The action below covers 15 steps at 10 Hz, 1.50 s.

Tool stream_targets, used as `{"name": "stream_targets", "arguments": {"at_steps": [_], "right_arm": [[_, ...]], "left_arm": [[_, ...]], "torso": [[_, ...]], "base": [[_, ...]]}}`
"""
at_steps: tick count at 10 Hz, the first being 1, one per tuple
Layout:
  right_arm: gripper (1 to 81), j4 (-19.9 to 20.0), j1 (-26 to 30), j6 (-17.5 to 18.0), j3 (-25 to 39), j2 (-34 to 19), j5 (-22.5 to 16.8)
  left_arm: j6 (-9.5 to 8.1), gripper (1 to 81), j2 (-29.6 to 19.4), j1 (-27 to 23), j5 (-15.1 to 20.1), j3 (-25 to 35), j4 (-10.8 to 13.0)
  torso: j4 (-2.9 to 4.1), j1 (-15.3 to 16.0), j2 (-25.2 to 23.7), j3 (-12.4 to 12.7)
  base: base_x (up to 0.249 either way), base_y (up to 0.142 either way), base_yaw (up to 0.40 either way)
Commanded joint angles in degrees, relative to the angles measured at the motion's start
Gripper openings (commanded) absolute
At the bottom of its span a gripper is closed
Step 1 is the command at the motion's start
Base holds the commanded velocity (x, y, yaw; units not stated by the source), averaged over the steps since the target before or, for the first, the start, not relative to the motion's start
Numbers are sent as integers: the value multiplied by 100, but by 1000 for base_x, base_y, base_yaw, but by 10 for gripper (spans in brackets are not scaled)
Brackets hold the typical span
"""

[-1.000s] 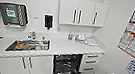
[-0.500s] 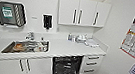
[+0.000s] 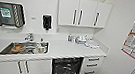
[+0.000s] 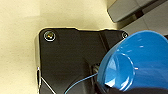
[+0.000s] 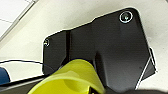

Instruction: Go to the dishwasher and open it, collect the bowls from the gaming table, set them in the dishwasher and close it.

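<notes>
Dishwasher (image 3: 66,69) — door down, dark interior and wire racks showing.

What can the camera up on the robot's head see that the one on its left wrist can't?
Head view alone: the kitchenette, with the dishwasher standing open under the counter, its dark racks showing, a sink and white wall cabinets. Left wrist view alone: a blue bowl, close up beside the robot's dark plate, over a pale floor. Shared: I cannot make out anything common to both.
</notes>
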Motion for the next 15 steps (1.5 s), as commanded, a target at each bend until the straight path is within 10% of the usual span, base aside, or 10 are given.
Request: {"name": "stream_targets", "arguments": {"at_steps": [1,15], "right_arm": [[10,-70,167,-5,-2,-77,-182],[10,-79,167,-13,-19,-60,-191]], "left_arm": [[-6,10,-102,-138,150,30,20],[-15,10,-111,-146,159,30,73]], "torso": [[0,0,0,0],[0,-5,-2,2]], "base": [[0,0,0],[0,0,0]]}}
